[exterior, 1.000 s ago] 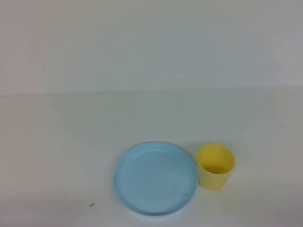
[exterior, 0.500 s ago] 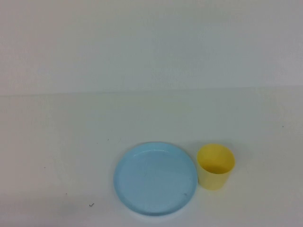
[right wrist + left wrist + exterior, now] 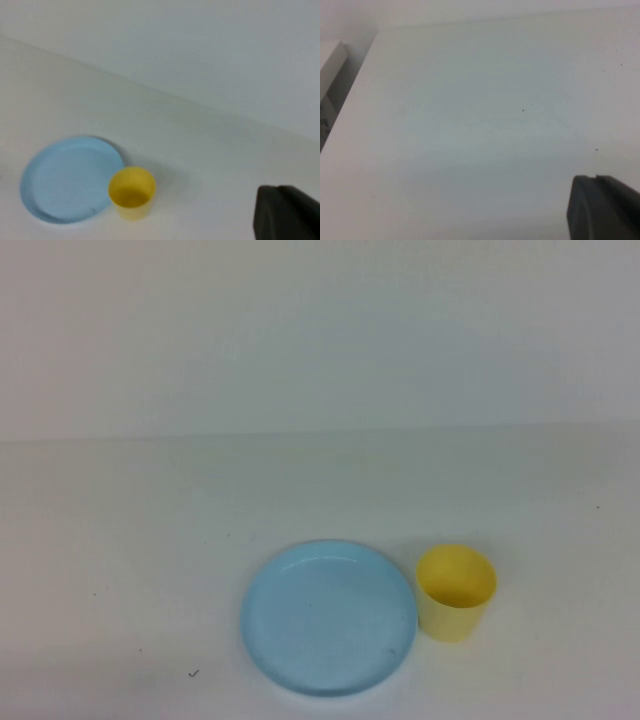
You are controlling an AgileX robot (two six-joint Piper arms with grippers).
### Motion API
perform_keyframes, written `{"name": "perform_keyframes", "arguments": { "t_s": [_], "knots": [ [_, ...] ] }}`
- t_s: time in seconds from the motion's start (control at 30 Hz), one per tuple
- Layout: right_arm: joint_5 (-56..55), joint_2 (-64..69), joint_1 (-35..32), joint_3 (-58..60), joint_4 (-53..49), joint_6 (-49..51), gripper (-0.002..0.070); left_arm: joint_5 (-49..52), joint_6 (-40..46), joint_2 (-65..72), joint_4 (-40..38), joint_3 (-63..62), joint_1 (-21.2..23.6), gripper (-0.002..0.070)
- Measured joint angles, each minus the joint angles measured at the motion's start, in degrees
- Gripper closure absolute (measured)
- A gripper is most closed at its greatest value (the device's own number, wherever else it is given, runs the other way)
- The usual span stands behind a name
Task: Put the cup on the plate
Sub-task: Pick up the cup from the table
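Note:
A small yellow cup (image 3: 456, 592) stands upright on the white table, just right of the pale blue plate (image 3: 328, 618) and apart from it. The right wrist view also holds the cup (image 3: 132, 192) and the plate (image 3: 70, 179). Neither arm appears in the high view. My right gripper (image 3: 275, 192) is shut and empty, well off to the side of the cup. My left gripper (image 3: 592, 179) is shut and empty over bare table, with neither cup nor plate in its view.
The white table (image 3: 150, 540) meets a pale wall along its far edge. In the left wrist view a table edge with a dark gap (image 3: 340, 100) runs along one side.

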Motion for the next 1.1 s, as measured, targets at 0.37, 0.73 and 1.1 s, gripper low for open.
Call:
{"name": "perform_keyframes", "arguments": {
  "t_s": [0.37,0.73,1.1],
  "knots": [
    [6.9,20.97,3.34,-5.47,-9.32,9.58,0.0676,0.0,0.0,0.0,0.0,0.0,0.0,0.0675],
    [5.0,39.66,21.34,-5.47,-18.64,13.61,0.0676,0.0,0.0,0.0,0.0,0.0,0.0,0.0675],
    [-3.85,53.8,23.53,-5.47,-15.82,14.53,0.052,0.0,0.0,0.0,0.0,0.0,0.0,0.0675]
  ]
}}
